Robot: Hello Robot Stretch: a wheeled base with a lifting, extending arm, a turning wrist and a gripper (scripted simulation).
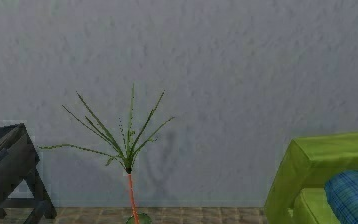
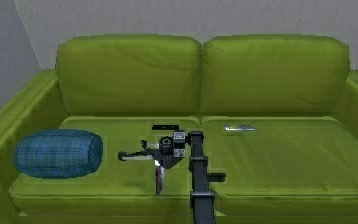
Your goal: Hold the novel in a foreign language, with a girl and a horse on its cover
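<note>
green sofa [image 2: 287,172] | blue checked bolster [image 2: 59,155] on one seat | small flat grey thing [image 2: 239,127] on the other

One lime-green fabric sofa [image 2: 127,70] has two seat cushions and two back cushions. On the sofa lie one blue plaid cylindrical bolster [image 2: 58,154] and one small flat grey object [image 2: 239,127]. Beside the sofa stand one spiky green orange-stemmed plant [image 1: 130,160] and one dark angular stand [image 1: 9,160].

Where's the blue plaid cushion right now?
In the arm side view the blue plaid cushion lies on the green sofa, on its left seat by the armrest, left of the claw. It shows again at the forward view's bottom right.
</note>
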